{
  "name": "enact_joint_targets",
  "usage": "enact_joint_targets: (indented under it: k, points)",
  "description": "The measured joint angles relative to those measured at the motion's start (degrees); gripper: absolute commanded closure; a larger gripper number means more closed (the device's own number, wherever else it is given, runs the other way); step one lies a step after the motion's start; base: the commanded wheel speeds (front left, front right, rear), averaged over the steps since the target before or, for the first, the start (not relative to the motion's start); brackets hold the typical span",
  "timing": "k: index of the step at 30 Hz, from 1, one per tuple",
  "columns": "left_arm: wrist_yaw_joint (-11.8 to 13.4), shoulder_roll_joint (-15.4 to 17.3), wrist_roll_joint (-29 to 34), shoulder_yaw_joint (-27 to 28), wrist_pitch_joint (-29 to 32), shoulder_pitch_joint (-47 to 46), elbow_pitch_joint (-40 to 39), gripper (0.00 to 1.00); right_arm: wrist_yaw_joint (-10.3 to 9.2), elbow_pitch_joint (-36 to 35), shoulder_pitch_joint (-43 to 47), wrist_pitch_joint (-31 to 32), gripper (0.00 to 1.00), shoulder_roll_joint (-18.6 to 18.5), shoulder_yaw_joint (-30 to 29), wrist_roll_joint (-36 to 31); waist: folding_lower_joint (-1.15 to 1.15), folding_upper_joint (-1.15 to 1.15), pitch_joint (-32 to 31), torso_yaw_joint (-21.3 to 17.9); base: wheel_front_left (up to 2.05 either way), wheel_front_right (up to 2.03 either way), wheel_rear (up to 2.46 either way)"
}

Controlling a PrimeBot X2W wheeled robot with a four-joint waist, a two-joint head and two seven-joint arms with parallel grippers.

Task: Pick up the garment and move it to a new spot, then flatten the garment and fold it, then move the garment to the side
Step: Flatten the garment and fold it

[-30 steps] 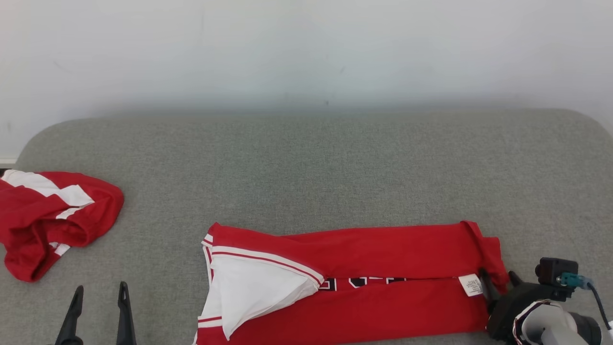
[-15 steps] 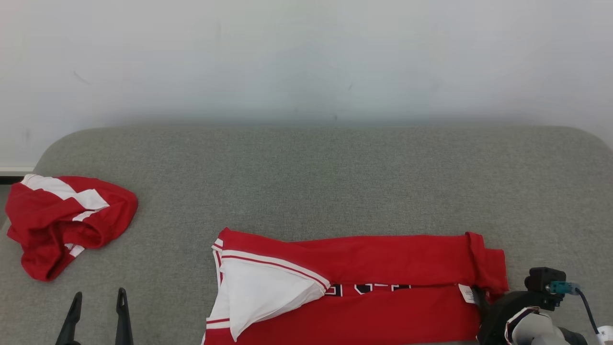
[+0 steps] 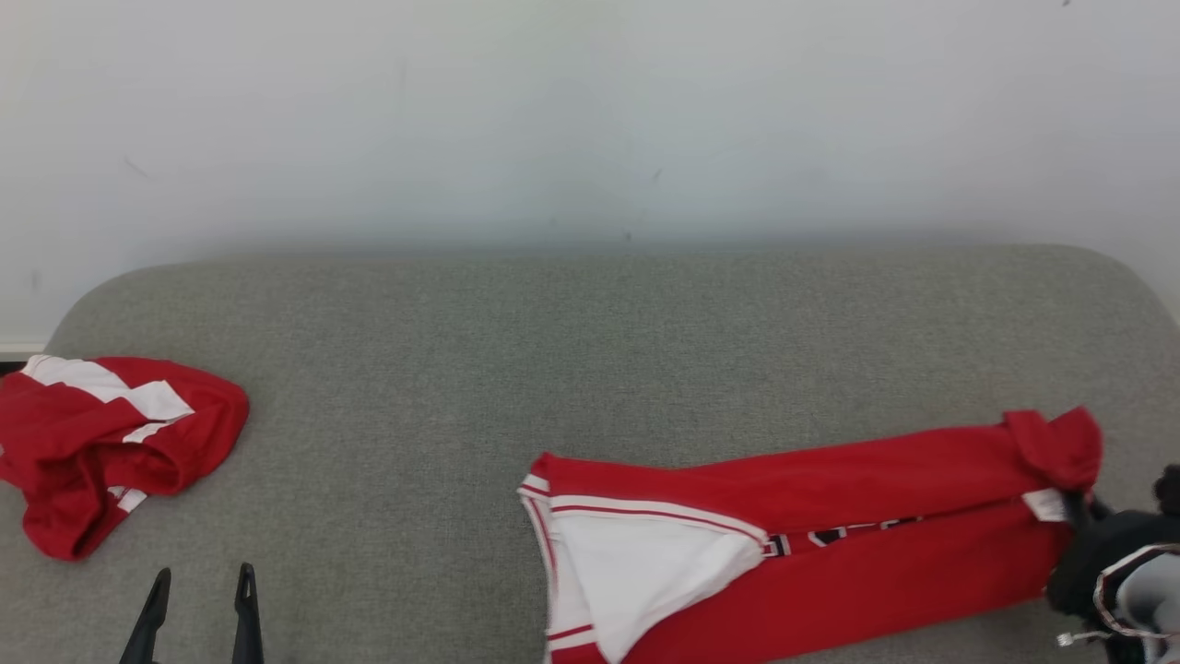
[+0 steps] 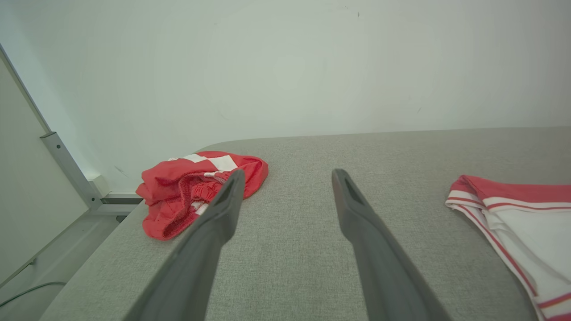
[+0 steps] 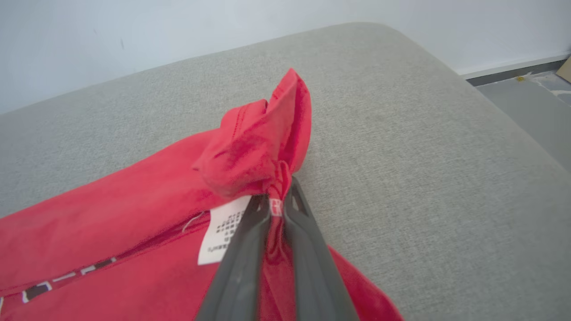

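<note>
The garment [image 3: 830,544] is a red one with white trim and a white inner panel, folded lengthwise into a long strip across the grey padded surface [image 3: 590,369]. Its right end bunches up where my right gripper [image 3: 1074,507] is shut on it beside the white label [image 3: 1044,504]. In the right wrist view the two fingers pinch a fold of red cloth [image 5: 250,156] at the right gripper's tips [image 5: 276,196]. My left gripper [image 3: 198,590] stands open at the lower left, empty, over bare surface; its left end [image 4: 513,214] lies to the right of the left gripper [image 4: 285,178].
A second crumpled red and white garment [image 3: 101,443] lies at the surface's left edge, seen also in the left wrist view [image 4: 196,191]. A pale wall rises behind. The surface's rounded right edge [image 5: 490,111] drops to the floor.
My right gripper has shut on the garment's right end and dragged it rightward, lifting that end; the strip now lies slanted. The left gripper stayed open.
</note>
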Motion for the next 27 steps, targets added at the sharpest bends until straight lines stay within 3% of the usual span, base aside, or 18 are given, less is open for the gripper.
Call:
enact_joint_targets:
  k: [5, 10, 21, 27]
  points:
    - [0.1, -0.5, 0.0, 1.1, 0.0, 0.9, -0.3, 0.00, -0.01, -1.4, -1.5, -1.5, 1.00, -4.0, 0.3, 0.5, 0.00, 0.00, -0.1, -0.9, 0.00, 0.00, 0.00]
    - [0.5, -0.9, -0.1, 2.6, 0.0, 1.3, -0.6, 0.00, -0.01, -7.7, -1.7, -2.4, 1.00, -3.8, 3.3, 0.4, 0.00, 0.00, 0.0, -2.2, 0.00, 0.00, 0.00]
    - [0.5, -1.8, -0.1, 4.1, 0.0, 1.3, -0.6, 0.00, -0.02, -29.9, 3.9, 1.3, 1.00, 4.9, 9.7, -0.3, 0.00, 0.00, 0.2, -2.9, 0.00, 0.00, 0.00]
    - [-0.1, -2.2, 0.3, 4.0, 0.0, 0.4, -0.4, 0.00, -0.02, -36.6, 6.5, 5.2, 1.00, 11.6, 12.5, -3.1, 0.00, 0.00, 0.7, -1.8, 0.00, 0.00, 0.00]
